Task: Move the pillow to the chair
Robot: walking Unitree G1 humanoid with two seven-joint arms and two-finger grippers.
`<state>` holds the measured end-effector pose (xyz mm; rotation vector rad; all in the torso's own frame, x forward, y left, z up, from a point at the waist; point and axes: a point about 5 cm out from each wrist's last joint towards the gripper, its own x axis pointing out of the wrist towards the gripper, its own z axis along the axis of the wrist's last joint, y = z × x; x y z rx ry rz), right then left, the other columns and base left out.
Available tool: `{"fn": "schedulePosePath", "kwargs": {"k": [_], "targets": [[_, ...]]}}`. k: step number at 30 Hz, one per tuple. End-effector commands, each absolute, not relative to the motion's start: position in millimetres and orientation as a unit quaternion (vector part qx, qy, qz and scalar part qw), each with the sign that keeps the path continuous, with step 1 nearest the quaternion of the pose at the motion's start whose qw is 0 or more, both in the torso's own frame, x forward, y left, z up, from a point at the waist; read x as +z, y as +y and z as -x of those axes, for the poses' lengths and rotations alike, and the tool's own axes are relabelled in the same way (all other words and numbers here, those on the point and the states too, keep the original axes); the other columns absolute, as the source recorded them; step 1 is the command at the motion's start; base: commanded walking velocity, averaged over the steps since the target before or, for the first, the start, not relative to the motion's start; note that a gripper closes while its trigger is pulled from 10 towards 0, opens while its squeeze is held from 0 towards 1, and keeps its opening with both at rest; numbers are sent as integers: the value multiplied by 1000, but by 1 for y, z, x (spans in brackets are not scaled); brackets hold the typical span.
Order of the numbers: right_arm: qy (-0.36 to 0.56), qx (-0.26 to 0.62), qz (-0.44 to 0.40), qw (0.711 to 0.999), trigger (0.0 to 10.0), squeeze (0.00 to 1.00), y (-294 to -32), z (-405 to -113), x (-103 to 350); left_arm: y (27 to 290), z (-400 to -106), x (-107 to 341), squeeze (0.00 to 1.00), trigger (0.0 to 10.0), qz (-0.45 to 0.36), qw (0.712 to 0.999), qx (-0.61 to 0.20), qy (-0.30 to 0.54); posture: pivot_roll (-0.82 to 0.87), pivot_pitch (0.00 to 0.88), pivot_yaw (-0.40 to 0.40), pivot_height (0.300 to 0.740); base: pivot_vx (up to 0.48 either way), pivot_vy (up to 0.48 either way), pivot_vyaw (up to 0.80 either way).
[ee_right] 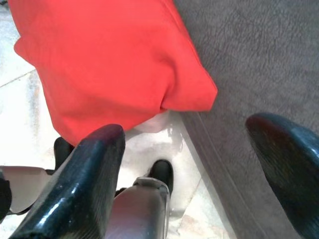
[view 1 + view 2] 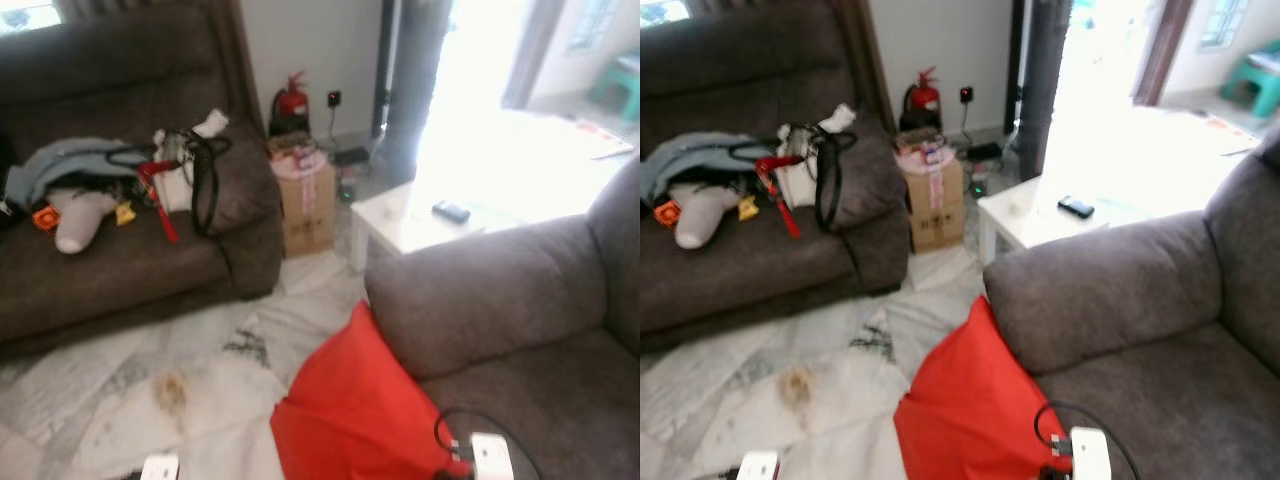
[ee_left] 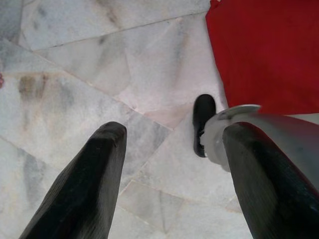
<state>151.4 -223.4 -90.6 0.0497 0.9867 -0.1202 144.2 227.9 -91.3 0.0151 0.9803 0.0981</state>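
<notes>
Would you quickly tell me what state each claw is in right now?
Left claw: open, holding nothing, over the marble floor.
Right claw: open, holding nothing, just short of the red pillow leaning on the grey chair.

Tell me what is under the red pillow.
The red pillow leans against the grey armchair, its lower part over the marble floor. Whatever lies directly beneath it is covered and cannot be seen.

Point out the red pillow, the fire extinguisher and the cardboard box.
red pillow (image 2: 350, 405): left eye view, middle of its red face.
fire extinguisher (image 2: 292, 102): left eye view, its red body.
cardboard box (image 2: 308, 205): left eye view, its front side.
</notes>
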Motion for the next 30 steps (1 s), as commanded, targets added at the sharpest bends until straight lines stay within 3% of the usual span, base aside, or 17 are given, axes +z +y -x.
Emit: {"fn": "schedulePosePath", "kwargs": {"k": [1, 17, 26, 30], "targets": [[473, -60, -28, 878, 10000, 0, -221, -152, -91, 231, -142, -91, 0, 10000, -12, 879, 51, 475, -39, 0, 27, 740, 0, 0, 0], [459, -51, -23, 887, 10000, 0, -220, -154, -90, 233, -141, -91, 0, 10000, -17, 879, 53, 473, -35, 0, 35, 740, 0, 0, 0], [458, -51, -25, 887, 10000, 0, -219, -153, -90, 234, -141, -91, 0, 10000, -18, 879, 53, 474, -34, 0, 38, 740, 0, 0, 572], [461, -58, -32, 885, 10000, 0, -219, -152, -90, 234, -141, -91, 0, 10000, -20, 879, 52, 474, -37, 0, 40, 740, 0, 0, 0]]}}
